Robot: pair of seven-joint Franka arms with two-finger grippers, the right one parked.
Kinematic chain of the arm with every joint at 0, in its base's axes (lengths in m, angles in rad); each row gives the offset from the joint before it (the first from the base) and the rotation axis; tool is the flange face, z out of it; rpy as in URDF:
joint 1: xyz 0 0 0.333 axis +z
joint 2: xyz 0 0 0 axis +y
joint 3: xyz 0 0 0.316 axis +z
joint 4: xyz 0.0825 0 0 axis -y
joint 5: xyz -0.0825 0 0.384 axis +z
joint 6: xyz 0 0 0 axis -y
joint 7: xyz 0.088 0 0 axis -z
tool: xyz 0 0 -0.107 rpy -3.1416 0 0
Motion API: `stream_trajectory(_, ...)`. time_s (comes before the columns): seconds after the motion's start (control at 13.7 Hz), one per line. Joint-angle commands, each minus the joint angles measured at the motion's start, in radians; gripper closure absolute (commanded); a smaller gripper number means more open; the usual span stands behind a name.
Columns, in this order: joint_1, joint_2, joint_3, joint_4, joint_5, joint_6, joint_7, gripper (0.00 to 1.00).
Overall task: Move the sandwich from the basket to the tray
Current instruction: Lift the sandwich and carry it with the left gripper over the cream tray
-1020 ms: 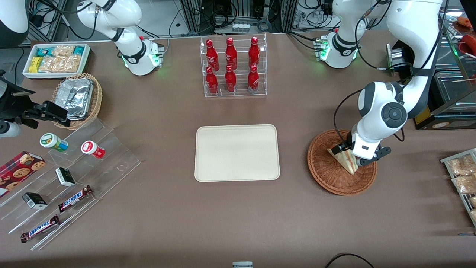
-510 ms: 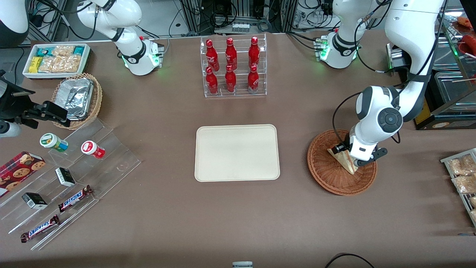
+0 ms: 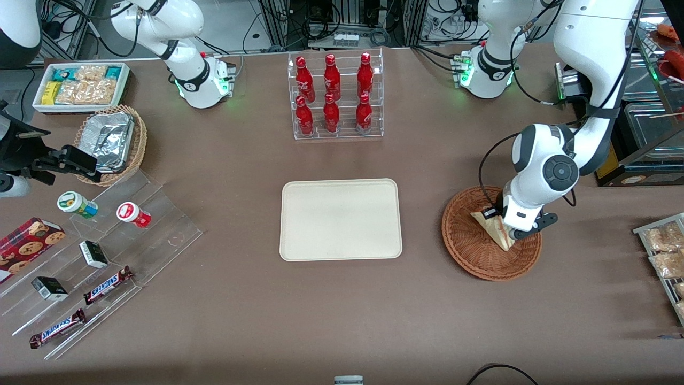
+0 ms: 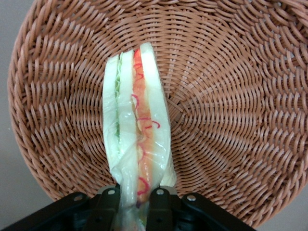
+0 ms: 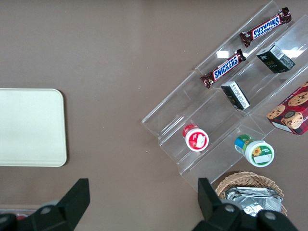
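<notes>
My gripper clamps one end of the sandwich inside the basket, its long axis running away from my fingers, striped cut edge facing up, well apart from the tray on the counter.

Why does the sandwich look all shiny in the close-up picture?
In the left wrist view the sandwich sits in clear wrap that catches the light, with the tool shut on its end above the basket. In the front view it looks small and dull, half hidden by the arm.
</notes>
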Motion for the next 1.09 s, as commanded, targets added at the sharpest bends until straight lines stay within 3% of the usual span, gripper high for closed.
stream_trajectory(0.0,-0.003,-0.037,0.000,-0.004,0.024,0.001,-0.011,1.00)
stream_trajectory(0.29,-0.016,-0.071,-0.017,0.054,0.026,-0.112,-0.001,1.00)
stream_trajectory(0.73,-0.173,-0.065,-0.025,0.161,0.029,-0.223,0.003,1.00)
stream_trajectory(1.02,-0.282,-0.026,-0.026,0.202,0.112,-0.223,0.003,1.00)
